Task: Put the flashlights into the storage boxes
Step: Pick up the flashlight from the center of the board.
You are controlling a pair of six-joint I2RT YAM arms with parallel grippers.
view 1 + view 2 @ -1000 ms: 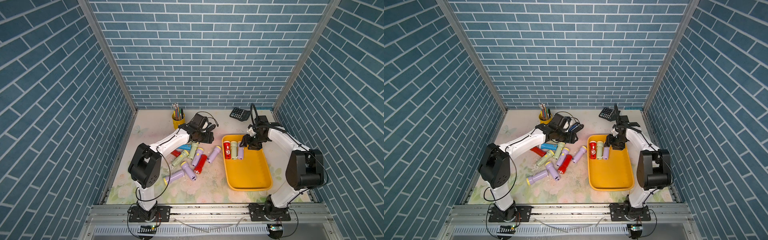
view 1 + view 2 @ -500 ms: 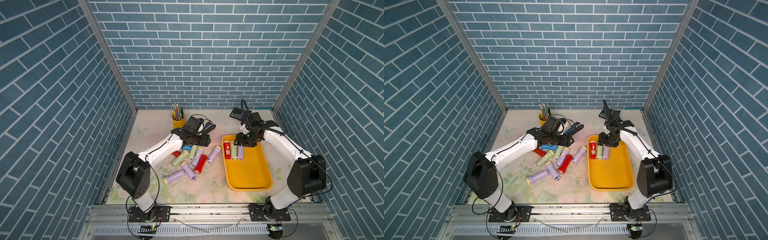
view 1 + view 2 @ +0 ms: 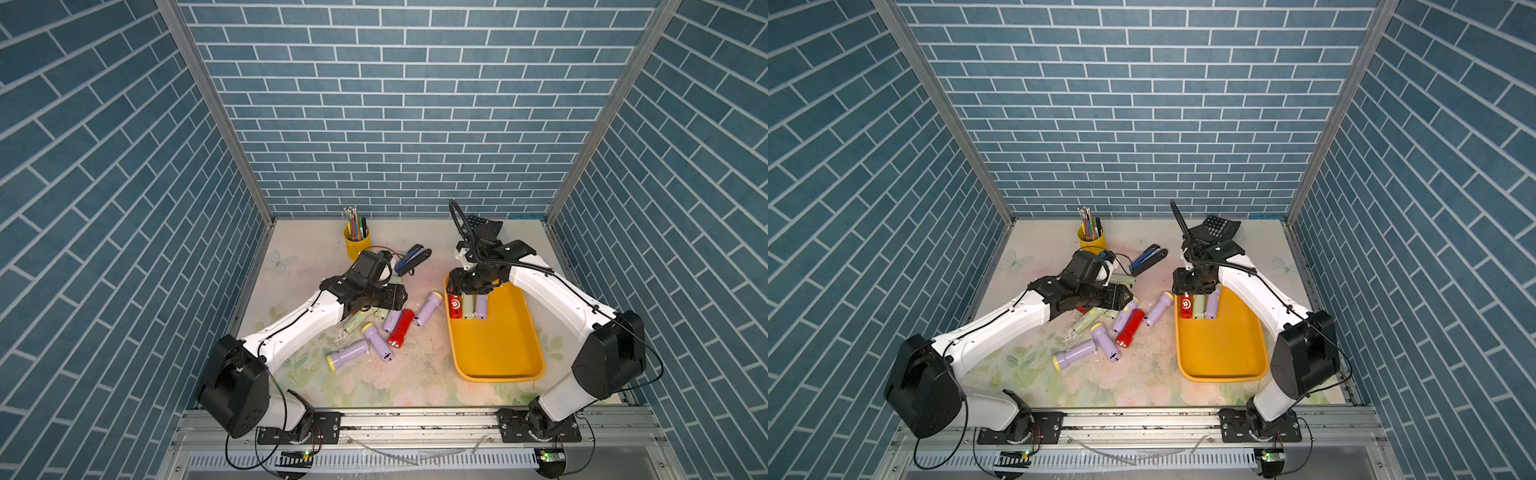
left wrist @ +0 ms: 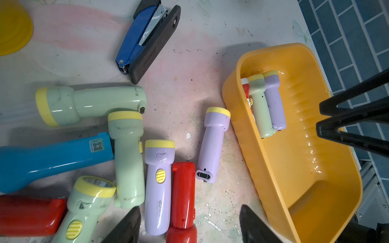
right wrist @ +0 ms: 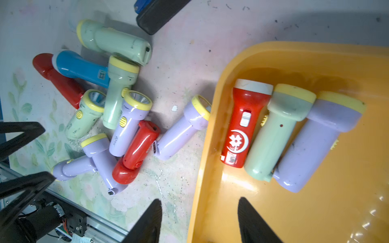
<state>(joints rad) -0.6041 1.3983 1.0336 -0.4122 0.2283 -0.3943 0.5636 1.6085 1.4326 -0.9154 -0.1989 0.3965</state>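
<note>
My right gripper (image 5: 199,208), jaws apart and empty, had slid left over the three flashlights (image 3: 467,305) lined along the tray's (image 3: 498,345) far edge. My left gripper (image 4: 189,212), also apart and empty, had dropped over the pile (image 3: 386,328) beside the tray's left edge, so most remained unboxed.

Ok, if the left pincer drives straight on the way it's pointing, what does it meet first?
Probably the red flashlight, lying dead ahead of the open left pincer, a lilac flashlight against it. Depth is unclear.
</note>
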